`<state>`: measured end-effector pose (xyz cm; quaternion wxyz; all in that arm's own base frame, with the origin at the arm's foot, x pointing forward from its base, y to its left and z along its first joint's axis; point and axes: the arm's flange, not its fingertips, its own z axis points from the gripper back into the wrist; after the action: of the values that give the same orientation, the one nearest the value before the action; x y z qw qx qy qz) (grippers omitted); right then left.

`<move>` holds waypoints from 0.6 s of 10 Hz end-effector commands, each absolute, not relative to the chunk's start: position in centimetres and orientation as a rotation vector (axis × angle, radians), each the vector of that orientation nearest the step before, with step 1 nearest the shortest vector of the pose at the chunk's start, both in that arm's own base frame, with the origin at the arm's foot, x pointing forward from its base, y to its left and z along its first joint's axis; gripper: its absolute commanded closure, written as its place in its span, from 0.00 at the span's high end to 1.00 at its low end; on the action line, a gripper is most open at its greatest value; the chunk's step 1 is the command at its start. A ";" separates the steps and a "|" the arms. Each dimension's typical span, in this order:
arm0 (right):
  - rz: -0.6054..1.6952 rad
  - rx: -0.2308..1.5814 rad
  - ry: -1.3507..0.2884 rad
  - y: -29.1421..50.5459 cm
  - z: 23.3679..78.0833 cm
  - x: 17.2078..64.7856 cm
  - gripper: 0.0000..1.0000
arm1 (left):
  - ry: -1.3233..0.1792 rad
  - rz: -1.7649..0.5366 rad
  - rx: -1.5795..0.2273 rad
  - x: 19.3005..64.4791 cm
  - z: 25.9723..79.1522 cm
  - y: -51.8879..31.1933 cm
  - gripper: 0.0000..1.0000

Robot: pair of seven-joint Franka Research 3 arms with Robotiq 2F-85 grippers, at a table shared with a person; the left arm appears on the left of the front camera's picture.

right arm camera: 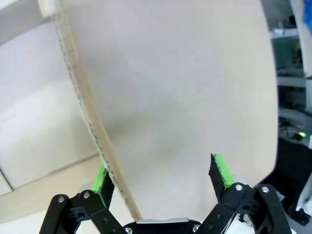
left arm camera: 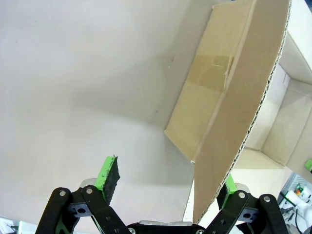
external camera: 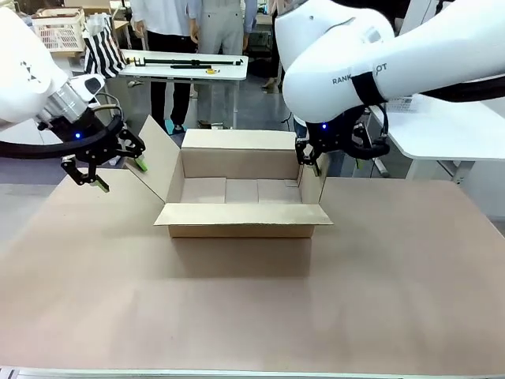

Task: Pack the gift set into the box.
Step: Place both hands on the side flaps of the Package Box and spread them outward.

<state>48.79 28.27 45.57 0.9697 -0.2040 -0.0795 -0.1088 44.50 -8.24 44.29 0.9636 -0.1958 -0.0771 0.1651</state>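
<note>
The box point(external camera: 237, 163) sits open in the middle of the brown tabletop point(external camera: 252, 316), toward its far side, with all four top flaps unfolded. The near flap point(external camera: 241, 213) is folded outward and down, the far flap point(external camera: 237, 139) stands up behind, and the floor inside is bare cardboard.

Your left gripper point(external camera: 122, 174) hangs at the outer edge of the left flap point(external camera: 155, 162), which leans outward at a slant. Its jaws are apart. In the left wrist view the flap's corrugated edge runs up between them, close against one green pad point(left arm camera: 229, 185) and well clear of the other. Nothing is clamped.

Your right gripper point(external camera: 312, 158) is at the top of the right flap point(external camera: 316, 189), which stands nearly upright. Its jaws are apart too. In the right wrist view the flap's edge passes just beside one pad point(right arm camera: 102, 180), and the flap's broad face spreads across the gap.

Both arms seem to be placed astride the side flaps so they can grip them or push them back, which would keep the opening clear for the gift set. The upright right flap looks the likelier of the two to tip inward and block the way, so it probably needs attention first.
</note>
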 end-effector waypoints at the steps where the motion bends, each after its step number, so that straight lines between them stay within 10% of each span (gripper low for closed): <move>1: -0.215 -0.457 -0.170 29.0 46.2 49.6 1.00 | -0.154 0.344 -0.382 44.4 44.5 -8.2 1.00; 6: -0.178 -0.216 -0.139 22.6 48.4 51.2 1.00 | -0.154 0.344 -0.382 44.4 44.5 -8.2 1.00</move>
<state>51.21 25.72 48.14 0.9787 -0.1586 -0.0813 -0.1020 44.50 -8.23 44.31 0.9635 -0.1958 -0.0773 0.1652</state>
